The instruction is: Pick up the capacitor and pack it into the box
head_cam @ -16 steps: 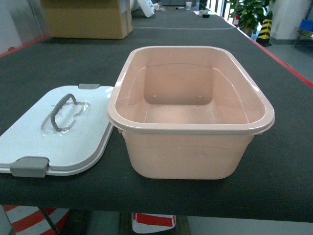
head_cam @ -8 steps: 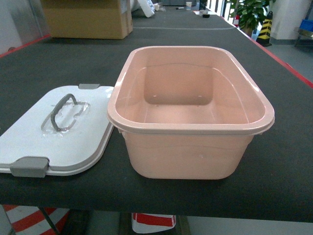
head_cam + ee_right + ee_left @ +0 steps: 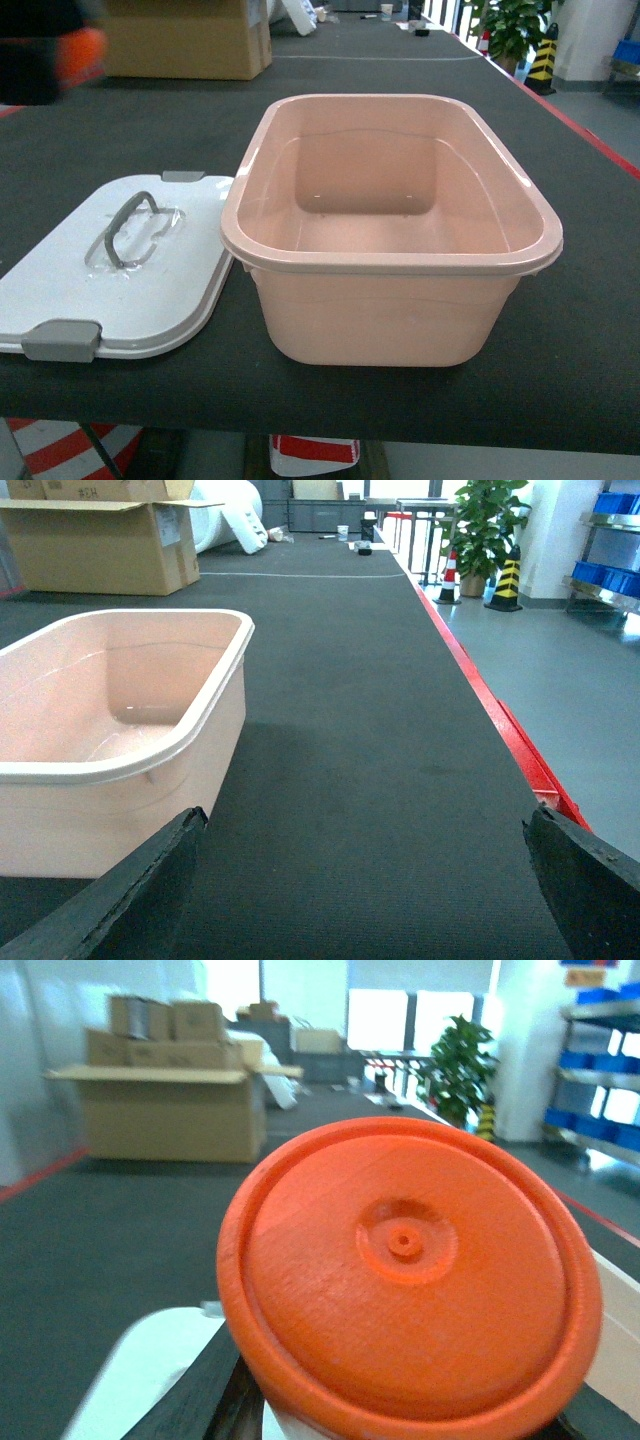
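Box [image 3: 390, 260]: pale peach tub, open, near the table's [image 3: 590, 330] front edge.
Lid [image 3: 120, 270]: white, grey-clasped, touching its left side.
Capacitor [image 3: 410, 1280]: orange disc filling my left wrist view; grip unclear.
Right gripper [image 3: 370, 880]: my fingers spread wide, holding nothing.

Head view looks forward and down over the box [image 3: 390, 225] on the table [image 3: 590, 330], close in. Right wrist view sits low beside the box [image 3: 110, 730], facing along the table [image 3: 350, 730]. Left wrist view, near-filled by an orange disc [image 3: 410, 1280], faces the far cardboard carton [image 3: 165, 1100].
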`<state>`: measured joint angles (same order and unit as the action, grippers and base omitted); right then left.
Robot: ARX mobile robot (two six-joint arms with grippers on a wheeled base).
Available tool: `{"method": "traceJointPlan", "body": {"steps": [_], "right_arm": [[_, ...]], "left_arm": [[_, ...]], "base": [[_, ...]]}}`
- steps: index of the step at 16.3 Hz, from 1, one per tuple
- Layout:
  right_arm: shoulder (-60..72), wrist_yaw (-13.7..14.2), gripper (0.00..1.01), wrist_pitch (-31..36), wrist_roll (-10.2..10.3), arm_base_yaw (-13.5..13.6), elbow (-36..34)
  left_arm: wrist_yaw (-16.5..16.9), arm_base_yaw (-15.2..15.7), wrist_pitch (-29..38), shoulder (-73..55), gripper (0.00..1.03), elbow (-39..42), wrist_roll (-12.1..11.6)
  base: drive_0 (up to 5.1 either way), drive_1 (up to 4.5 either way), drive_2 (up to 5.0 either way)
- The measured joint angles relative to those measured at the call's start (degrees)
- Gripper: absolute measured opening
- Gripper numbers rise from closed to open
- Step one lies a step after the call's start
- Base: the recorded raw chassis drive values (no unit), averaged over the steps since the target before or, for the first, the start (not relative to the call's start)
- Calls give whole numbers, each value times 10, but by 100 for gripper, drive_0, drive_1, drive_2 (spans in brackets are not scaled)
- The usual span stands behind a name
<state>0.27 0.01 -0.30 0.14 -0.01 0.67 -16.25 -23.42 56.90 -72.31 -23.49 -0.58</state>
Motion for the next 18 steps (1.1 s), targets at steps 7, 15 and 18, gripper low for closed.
{"method": "traceJointPlan", "body": {"steps": [7, 15, 18], "right_arm": [[0, 0, 98, 0, 0, 0, 0], [0, 0, 98, 0, 0, 0, 0], [0, 0, 98, 0, 0, 0, 0]], "left_arm": [[0, -80, -120, -431, 44, -426, 17], [25, -17, -58, -319, 98, -305, 18], [42, 57, -37, -271, 98, -251, 15]], "base": [[0, 0, 0], [0, 0, 0], [0, 0, 0]]}}
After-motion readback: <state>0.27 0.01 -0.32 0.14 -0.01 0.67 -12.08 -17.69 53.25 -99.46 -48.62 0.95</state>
